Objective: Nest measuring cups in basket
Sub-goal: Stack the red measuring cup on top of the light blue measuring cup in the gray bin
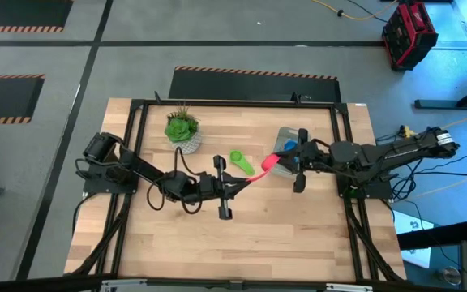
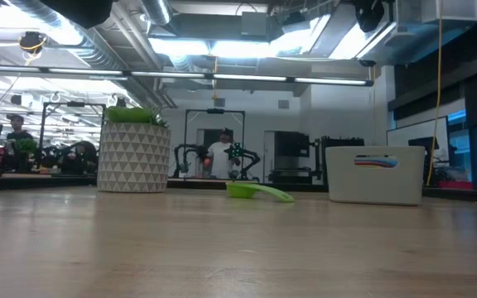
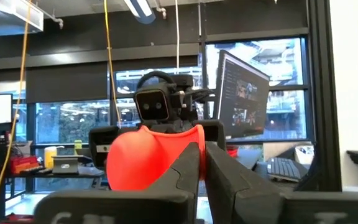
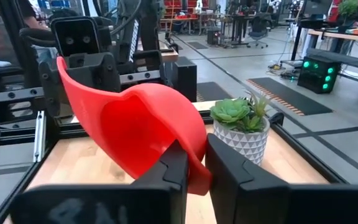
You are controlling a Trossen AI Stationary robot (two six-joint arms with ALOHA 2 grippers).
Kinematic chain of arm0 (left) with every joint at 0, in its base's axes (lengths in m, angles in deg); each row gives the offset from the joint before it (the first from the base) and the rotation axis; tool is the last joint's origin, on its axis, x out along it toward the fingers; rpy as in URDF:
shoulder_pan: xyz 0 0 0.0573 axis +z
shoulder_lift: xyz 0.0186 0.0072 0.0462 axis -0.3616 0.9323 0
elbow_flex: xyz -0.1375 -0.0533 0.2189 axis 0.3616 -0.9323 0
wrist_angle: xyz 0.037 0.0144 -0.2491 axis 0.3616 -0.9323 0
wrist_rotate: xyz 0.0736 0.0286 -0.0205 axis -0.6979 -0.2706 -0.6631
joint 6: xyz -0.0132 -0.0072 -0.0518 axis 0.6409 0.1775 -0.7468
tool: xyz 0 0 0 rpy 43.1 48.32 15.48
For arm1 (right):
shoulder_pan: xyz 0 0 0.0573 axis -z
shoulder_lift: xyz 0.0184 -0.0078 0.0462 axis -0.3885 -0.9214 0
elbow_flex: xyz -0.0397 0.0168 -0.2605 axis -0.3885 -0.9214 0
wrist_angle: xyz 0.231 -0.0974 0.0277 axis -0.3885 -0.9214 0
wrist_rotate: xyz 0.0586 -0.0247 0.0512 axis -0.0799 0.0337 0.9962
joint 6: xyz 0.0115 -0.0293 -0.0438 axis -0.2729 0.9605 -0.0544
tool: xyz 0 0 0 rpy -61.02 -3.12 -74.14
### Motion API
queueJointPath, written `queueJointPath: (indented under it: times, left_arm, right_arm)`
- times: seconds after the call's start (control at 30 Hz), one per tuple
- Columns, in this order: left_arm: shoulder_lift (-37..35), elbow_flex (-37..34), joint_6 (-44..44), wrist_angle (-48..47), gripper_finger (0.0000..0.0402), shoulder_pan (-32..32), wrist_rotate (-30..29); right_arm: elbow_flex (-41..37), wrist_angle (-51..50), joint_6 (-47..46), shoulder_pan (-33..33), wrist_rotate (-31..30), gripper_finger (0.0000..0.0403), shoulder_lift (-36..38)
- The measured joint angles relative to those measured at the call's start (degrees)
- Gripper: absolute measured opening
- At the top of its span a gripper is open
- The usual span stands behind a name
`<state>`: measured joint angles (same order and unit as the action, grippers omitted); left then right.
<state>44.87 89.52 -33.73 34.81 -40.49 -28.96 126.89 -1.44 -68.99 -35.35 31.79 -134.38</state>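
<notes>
Both grippers, left & right, pinching the same red plastic scoop-shaped measuring cup mid-air, btwn them above the wooden table.

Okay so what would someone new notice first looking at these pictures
The red measuring cup held in mid-air over the table's middle, with the left end effector and the right end effector both closed on it. Next, the green measuring cup lying alone on the wooden table, the potted plant behind it.

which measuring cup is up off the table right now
The red cup: it hangs between the left tool and the right tool, both pinching it. The green cup lies on the table.
</notes>
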Motion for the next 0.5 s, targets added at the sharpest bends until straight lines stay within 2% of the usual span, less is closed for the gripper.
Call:
queueJointPath:
  times: [0.33, 0.5]
  left_arm:
    - [-0.1, 0.0, 0.0, -2.8, 0.0057, -0.1, 0.0]
    - [-0.1, 0.0, -1.5, -2.8, 0.0089, -0.1, -1.9]
  right_arm:
    - [0.0, 0.0, 0.1, -0.1, -1.0, 0.0043, 0.2]
    - [0.0, -0.1, 1.5, -0.1, -4.5, 0.0043, 0.5]
